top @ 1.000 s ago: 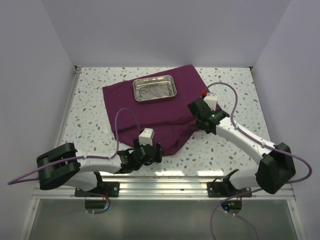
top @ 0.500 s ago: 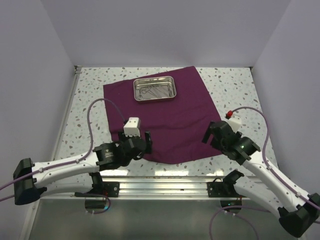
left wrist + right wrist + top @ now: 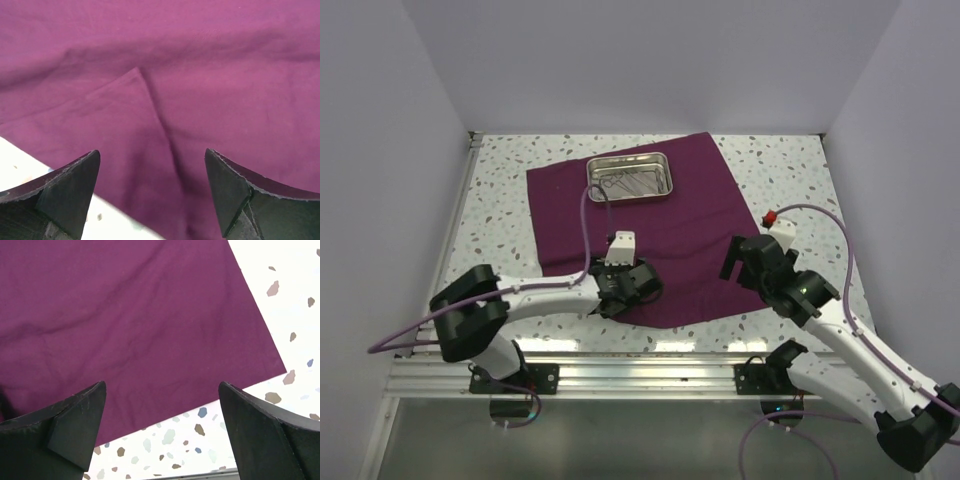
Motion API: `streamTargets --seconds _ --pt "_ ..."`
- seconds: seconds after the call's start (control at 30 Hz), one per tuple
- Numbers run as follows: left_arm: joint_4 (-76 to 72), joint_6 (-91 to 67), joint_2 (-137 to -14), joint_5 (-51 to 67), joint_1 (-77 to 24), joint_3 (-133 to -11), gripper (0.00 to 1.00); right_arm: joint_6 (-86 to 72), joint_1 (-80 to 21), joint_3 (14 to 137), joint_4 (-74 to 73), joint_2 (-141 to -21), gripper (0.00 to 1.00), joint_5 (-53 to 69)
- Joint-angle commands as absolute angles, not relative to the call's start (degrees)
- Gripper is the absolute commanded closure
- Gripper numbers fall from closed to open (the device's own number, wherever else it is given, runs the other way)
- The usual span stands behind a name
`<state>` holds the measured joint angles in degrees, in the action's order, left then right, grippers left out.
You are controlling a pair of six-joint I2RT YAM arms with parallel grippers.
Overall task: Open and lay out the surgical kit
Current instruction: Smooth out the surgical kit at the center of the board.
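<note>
My left gripper point(image 3: 151, 156) hangs open, its two fingers point(image 3: 65, 185) spread wide with nothing between them, low over the near part of the purple cloth wrap point(image 3: 690, 215). Under it the cloth shows a raised crease running toward the near edge of the table point(image 3: 500, 215). Beside the crease is a small folded-over flap that ends in a point. A sliver of white speckled surface shows past the cloth's near hem. I cannot tell whether my fingertips touch the fabric.

My right gripper point(image 3: 162, 387) is open too, and empty. It hovers above the cloth's near right corner, where the hem runs on a slant and the speckled top begins just beside it.

The cloth lies spread out across the middle of the table, from close to the far edge down toward the near edge, turned a little askew. The steel tray point(image 3: 665, 165) sits on the cloth's far part, near the far edge and well apart from both my grippers. Inside it lie the small silver instruments point(image 3: 623, 183), bunched together and too small to tell one from another.
</note>
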<state>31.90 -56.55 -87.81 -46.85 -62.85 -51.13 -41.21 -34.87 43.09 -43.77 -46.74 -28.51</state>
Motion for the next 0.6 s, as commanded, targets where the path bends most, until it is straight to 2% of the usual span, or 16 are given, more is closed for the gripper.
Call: streamTargets --seconds 0.0,0.17,0.27,0.47,0.57 --pt "34.5 -61.2 -93.0 -52.2 -61.8 -57.4 0.11 -38.1 -35.0 42.7 -39.5 -45.6 0.02 -27.6" --pt "34.7 -61.6 -99.1 -50.4 -58.9 -59.7 0.14 -37.5 -35.0 42.0 -38.3 -45.0 0.02 -25.4" --pt "34.6 -61.3 -101.3 -49.4 -57.4 -59.9 0.21 -37.2 -35.0 41.8 -37.8 -45.0 0.02 -25.2" --pt "35.6 -62.4 -104.5 -48.6 -56.4 -59.8 0.40 -36.4 -34.9 41.7 -36.7 -46.0 0.02 -24.7" --pt "36.6 -63.6 -104.9 -48.2 -56.4 -59.5 0.60 -36.3 -34.9 41.7 -36.3 -46.4 0.02 -24.5"
